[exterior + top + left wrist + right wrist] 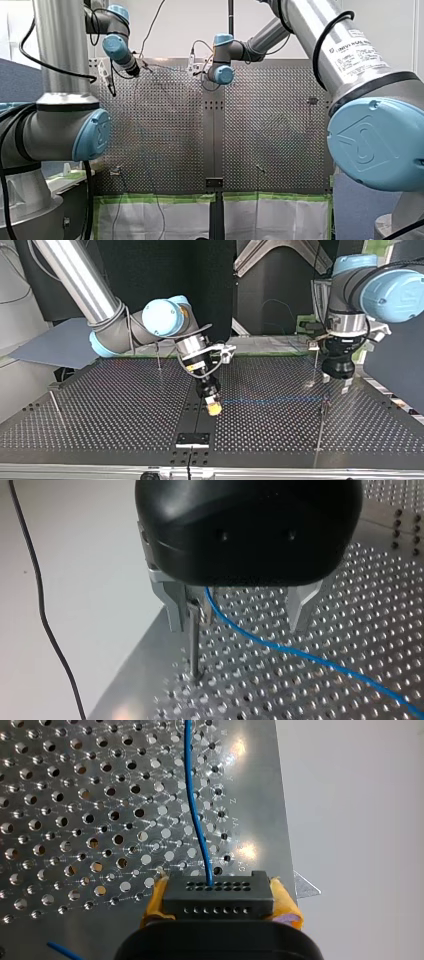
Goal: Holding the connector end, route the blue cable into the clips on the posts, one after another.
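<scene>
Perforated table [100,405]; right tool [213,407] clamps connector [220,895], left tool [239,612] spread apart beside post [193,645].

2 arms [80,277] [385,290], 1 blue cable [189,780], 1 connector [218,895].

I saw my left arm [65,125] big at left side, blue cap on joint. Its far end hung above far left part of table [165,130]. My right arm [350,60] stretched from right side to far middle. Table was full of tiny holes. One small post [116,171] stood near front left, another post [260,168] near front right. Along near edge lay green tape [160,198].
</scene>
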